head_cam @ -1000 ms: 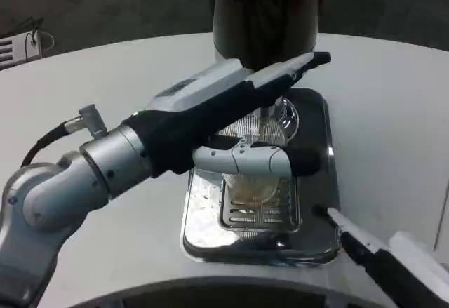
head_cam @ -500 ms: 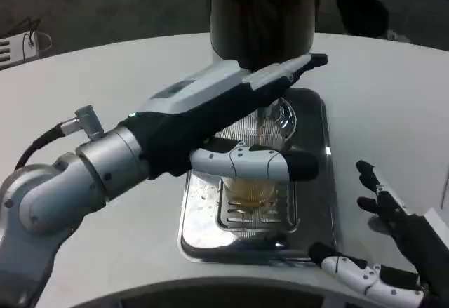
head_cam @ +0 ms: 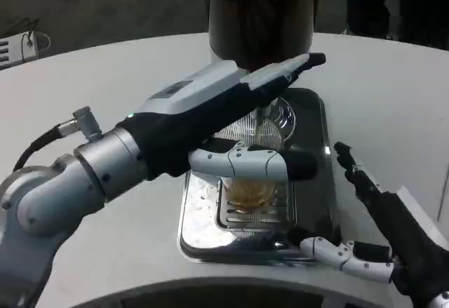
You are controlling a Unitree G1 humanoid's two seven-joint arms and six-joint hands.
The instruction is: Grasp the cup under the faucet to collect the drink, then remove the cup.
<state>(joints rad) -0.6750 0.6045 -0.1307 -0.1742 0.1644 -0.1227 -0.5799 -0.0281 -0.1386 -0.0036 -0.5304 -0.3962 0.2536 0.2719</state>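
1. The cup (head_cam: 254, 175) stands on the slotted grate of the steel drip tray (head_cam: 200, 227), directly below the faucet (head_cam: 266, 115) of the dark dispenser (head_cam: 259, 13). It is clear and ribbed, with amber drink sitting in its lower part.
2. My left hand (head_cam: 242, 122) reaches over the tray and is spread above the cup: one finger crosses my view of it, the others run past its far side toward the dispenser. I judge that I am not holding it, though my own hand hides much of the cup.
3. My right hand (head_cam: 368, 234) hovers spread and empty just beside the tray's right edge, over the white table (head_cam: 393, 104), touching nothing I can see.
4. Handling, as I judge it: the cup looks like thin plastic, so it is light even with drink in it and will buckle if I squeeze hard. The ribs give my fingers some purchase, but any wet on the wall would make it slippery.
5. The best hold is around the middle of the wall, above the liquid line and below the rim, with pressure from opposite sides.
6. To take it away I should keep it upright and draw it out level, since an open, partly filled cup spills at the slightest tilt.
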